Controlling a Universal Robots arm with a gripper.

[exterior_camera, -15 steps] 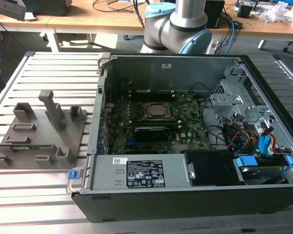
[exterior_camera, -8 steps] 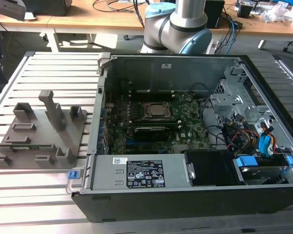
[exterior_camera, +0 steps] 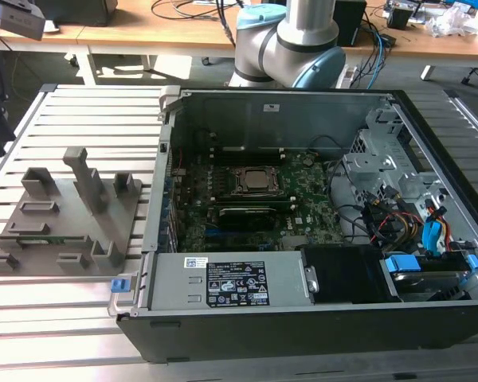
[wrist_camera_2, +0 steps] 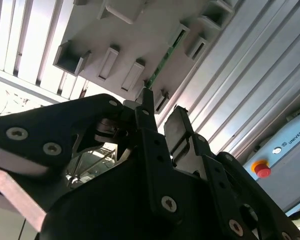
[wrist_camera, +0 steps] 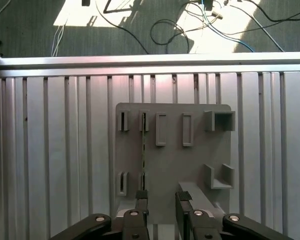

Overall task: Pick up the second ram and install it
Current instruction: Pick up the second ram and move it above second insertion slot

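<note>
While the jaws gape, the 2nd ram [wrist_camera: 143, 150] stands apart in its tray [wrist_camera: 190, 165].

A matt grey plastic holder tray [exterior_camera: 126, 227] rests on the table [exterior_camera: 88, 119] of ribbed, satin aluminium slats beside the computer case [exterior_camera: 303, 111], its inner walls bare dull sheet metal. The gripper [wrist_camera: 160, 196] is matt black with bright metal screws; the second ram [wrist_camera: 143, 145] is green circuit board.

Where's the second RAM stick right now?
In the first wrist view the RAM stick stands on edge in a slot of the grey tray, which sits at the exterior view's left of the computer case.
</note>
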